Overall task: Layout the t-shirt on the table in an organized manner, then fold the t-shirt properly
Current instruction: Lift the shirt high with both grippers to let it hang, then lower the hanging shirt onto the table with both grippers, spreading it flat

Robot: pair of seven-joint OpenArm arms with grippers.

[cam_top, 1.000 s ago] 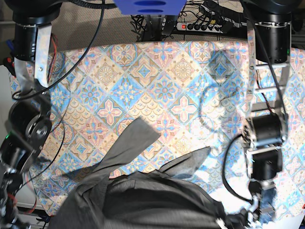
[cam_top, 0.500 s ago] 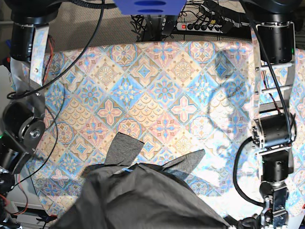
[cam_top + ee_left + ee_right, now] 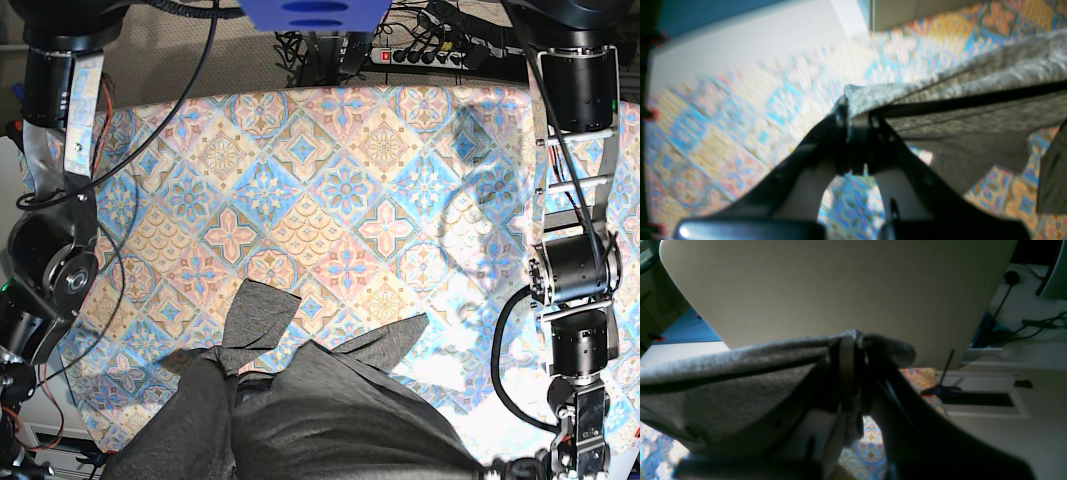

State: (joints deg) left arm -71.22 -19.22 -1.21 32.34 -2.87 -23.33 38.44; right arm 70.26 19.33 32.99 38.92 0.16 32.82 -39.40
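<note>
The dark grey t-shirt is held up between my grippers at the table's near edge, with two sleeves pointing away from it. In the left wrist view my left gripper is shut on a hem edge of the t-shirt, which stretches off to the right above the patterned cloth. In the right wrist view my right gripper is shut on another edge of the t-shirt, which hangs away to the left. Both gripper tips sit below the base view's bottom edge.
My left arm stands along the table's right side and my right arm along its left side. Cables and a power strip lie beyond the far edge. A beige panel fills the background of the right wrist view.
The shirt has been drawn toward the near edge. The long left sleeve has shortened and slid back, and the body now sits lower in the base view. Both grips held.
</note>
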